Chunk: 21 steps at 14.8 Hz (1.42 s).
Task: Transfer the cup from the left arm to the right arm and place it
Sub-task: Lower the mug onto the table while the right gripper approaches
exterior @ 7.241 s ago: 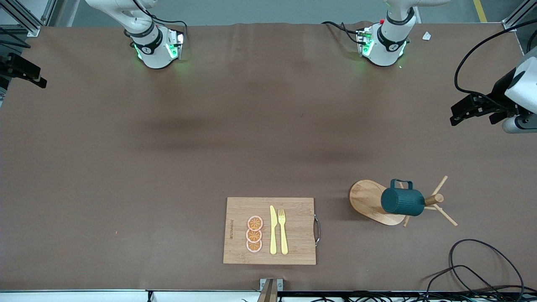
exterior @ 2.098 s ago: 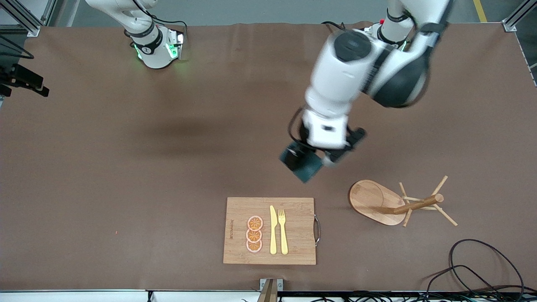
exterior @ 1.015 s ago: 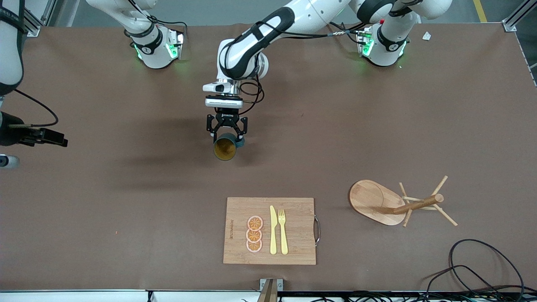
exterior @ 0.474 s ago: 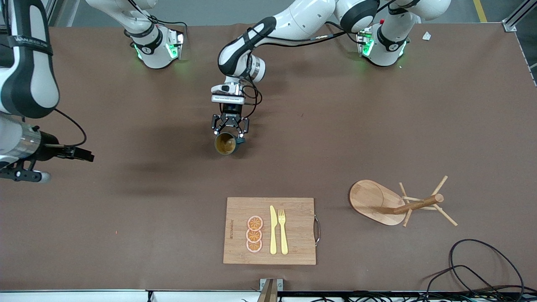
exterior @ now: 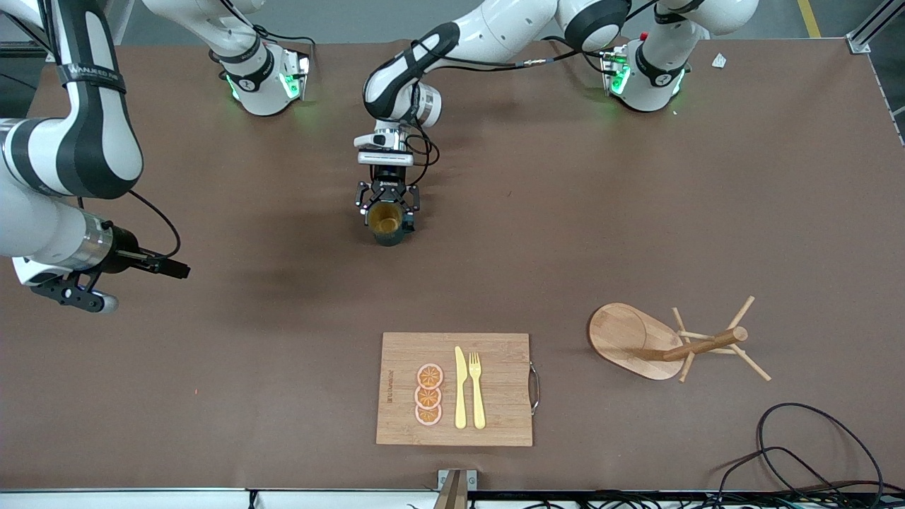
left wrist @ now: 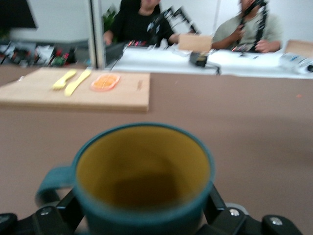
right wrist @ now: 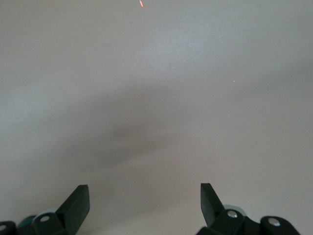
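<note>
Over the middle of the desk: the left tool's open fingers stood around the small dark teal ribbed mug (exterior: 387,225), yellow-brown mouth turned up toward the front camera.
Front view, right tool: the right tool (exterior: 159,267) hung above bare brown desk (exterior: 283,367) toward the right arm's end, well apart from the mug, fingers spread.
Front view, other things: a bamboo cutting board (exterior: 454,389) lay nearest the camera carrying a yellow knife (exterior: 460,388), a yellow fork (exterior: 476,389) and three orange slices (exterior: 428,394); a wooden peg rack (exterior: 668,342) lay tipped toward the left arm's end, no mug on it.
Left wrist view: the mug (left wrist: 144,178) sat between the tool's black fingers (left wrist: 215,208), its loop handle (left wrist: 51,182) free to one side.
Mug contents: empty, only the glazed inside showing.
Right wrist view: spread fingertips (right wrist: 76,201) over plain desk; no mug in sight.
Doing the step well: I judge the left tool should back away with open fingers, leaving the mug standing on the desk for the right tool to reach.
</note>
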Each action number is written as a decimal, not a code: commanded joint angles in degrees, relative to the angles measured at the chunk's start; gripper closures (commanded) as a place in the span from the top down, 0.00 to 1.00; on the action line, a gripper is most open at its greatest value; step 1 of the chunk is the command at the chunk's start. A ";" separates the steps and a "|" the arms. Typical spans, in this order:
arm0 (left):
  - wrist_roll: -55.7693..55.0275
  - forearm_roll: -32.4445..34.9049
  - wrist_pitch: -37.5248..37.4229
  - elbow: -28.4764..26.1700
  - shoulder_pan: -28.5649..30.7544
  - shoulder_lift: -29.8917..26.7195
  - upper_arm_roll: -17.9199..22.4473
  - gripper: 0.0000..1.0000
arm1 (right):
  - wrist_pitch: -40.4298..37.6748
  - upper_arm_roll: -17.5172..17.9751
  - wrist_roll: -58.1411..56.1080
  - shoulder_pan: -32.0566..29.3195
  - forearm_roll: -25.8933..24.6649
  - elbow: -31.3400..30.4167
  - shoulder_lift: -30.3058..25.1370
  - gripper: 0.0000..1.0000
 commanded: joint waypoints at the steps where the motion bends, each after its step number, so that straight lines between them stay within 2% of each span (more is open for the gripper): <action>1: 0.52 -7.91 -0.68 1.02 -0.50 -1.06 -1.79 1.00 | 0.32 0.03 1.42 0.07 0.26 0.85 0.95 1.00; 3: 0.78 -15.37 -0.41 1.11 -0.33 -2.90 -2.58 1.00 | 0.23 0.03 3.17 0.86 0.26 0.58 0.95 1.00; 6: 5.24 -31.71 0.20 1.46 1.68 -7.64 -3.46 1.00 | 0.23 0.12 13.78 3.23 0.26 -0.47 0.78 1.00; 10: 21.82 -50.35 1.43 1.02 8.09 -17.30 -3.55 1.00 | 0.23 0.12 26.71 7.54 0.26 -2.05 0.51 1.00; 14: 43.70 -66.44 1.43 -1.78 18.80 -28.72 -3.64 1.00 | 0.76 0.21 34.97 10.53 0.26 -4.95 -0.19 1.00; 17: 61.55 -74.98 -0.23 -2.06 26.28 -34.62 -3.55 1.00 | 1.02 0.21 44.89 13.95 0.26 -6.27 -0.81 1.00; 21: 83.51 -80.87 -7.95 -1.97 36.11 -40.60 -3.55 1.00 | 4.43 0.21 59.65 21.06 0.26 -10.74 -2.82 1.00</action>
